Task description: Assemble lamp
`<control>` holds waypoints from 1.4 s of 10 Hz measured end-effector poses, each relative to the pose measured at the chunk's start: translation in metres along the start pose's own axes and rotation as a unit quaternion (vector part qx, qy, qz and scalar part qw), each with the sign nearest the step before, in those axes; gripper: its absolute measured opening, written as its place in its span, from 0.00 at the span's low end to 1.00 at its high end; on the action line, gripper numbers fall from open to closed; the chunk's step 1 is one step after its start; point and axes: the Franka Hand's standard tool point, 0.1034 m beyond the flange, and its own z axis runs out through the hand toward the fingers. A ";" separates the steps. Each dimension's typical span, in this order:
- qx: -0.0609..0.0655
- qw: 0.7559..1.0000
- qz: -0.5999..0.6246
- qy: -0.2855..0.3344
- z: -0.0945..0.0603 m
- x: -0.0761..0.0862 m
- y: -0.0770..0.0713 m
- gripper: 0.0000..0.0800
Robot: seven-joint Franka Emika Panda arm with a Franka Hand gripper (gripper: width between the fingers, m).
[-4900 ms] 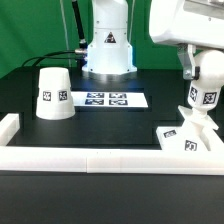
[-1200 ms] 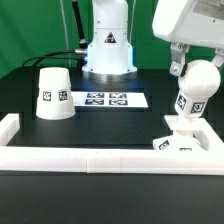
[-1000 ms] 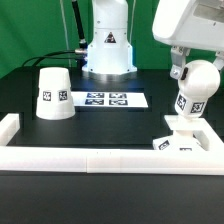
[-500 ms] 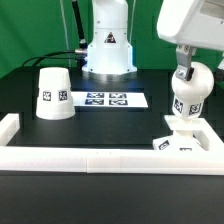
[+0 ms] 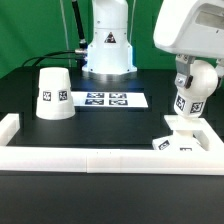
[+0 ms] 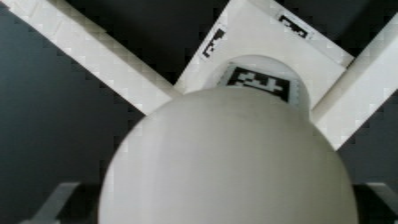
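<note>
The white ball-shaped bulb stands neck down on the small flat square base at the exterior view's right, just behind the front rail. My gripper comes down from above and is shut on the bulb's upper part. In the wrist view the bulb fills the middle. The tagged base shows beyond it, and a dark finger shows at the bulb's side. The tapered shade stands mouth down at the exterior view's left, far from the gripper.
The marker board lies flat mid-table in front of the arm's white pedestal. White border rails run along the front and the left. In the wrist view two rails meet in a corner by the base.
The hand has come lower over the bulb. The bulb has shifted slightly down and toward the exterior view's left, over the base. The shade has not moved, but the base has shifted toward the front rail.
</note>
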 end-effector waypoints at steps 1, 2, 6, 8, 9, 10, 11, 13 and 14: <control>0.000 1.000 0.000 0.000 0.000 0.000 0.000 0.72; 0.000 1.000 0.000 0.000 0.000 0.000 0.000 0.72; -0.004 1.000 -0.015 0.015 -0.006 -0.001 0.010 0.72; -0.006 0.999 -0.016 0.051 0.000 -0.009 0.004 0.72; -0.011 0.997 -0.016 0.077 0.000 -0.010 0.003 0.72; -0.015 0.994 -0.017 0.105 -0.001 -0.011 0.002 0.72; -0.016 0.993 -0.020 0.112 -0.001 -0.012 0.003 0.72; -0.016 0.993 -0.020 0.112 -0.001 -0.011 0.002 0.72; -0.016 0.993 -0.020 0.112 -0.001 -0.011 0.002 0.72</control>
